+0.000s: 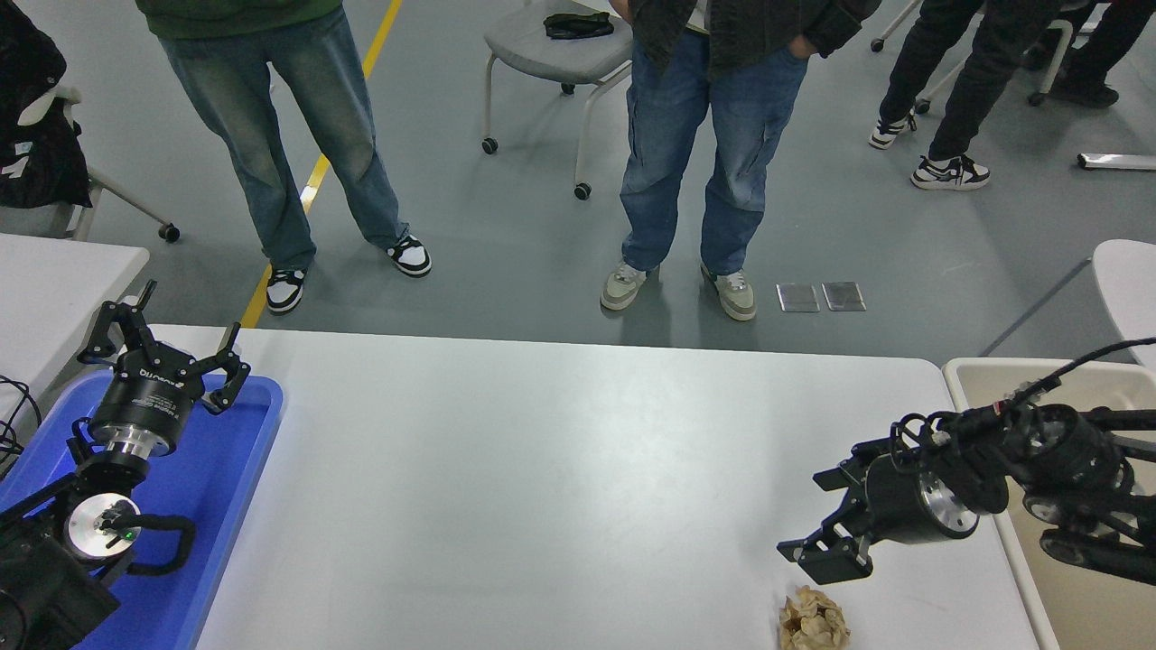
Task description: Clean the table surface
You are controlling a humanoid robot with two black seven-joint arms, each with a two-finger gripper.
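Two arms in view. Left gripper (163, 348) is parked at the lower left above a blue tray (244, 469), fingers spread apart and holding nothing. Right arm enters from the right edge, over the beige bin (1020, 379) that sits just beside the table's right end. Right gripper (826, 551) is angled down and toward the near edge, above the table surface (542, 478); its fingers are spread wide apart. Nothing is seen held in it. Just below the gripper tip, at the near right of the table, lies a crumpled tan paper wad (813, 621), partly cut by the frame's bottom edge; gripper and wad appear close but not touching. The table surface is white, slightly glossy, and fills the middle of the view from the tray to the bin. A smaller white table (54, 280) shows at the left edge. On the far side, two people in blue jeans (289, 117) stand on the grey floor facing the table; a third pair of legs in dark trousers (957, 72) is at the upper right. A grey chair (551, 50) on castors stands between the two people, with a dark object on its seat. A yellow floor line (316, 171) runs diagonally at the upper left.
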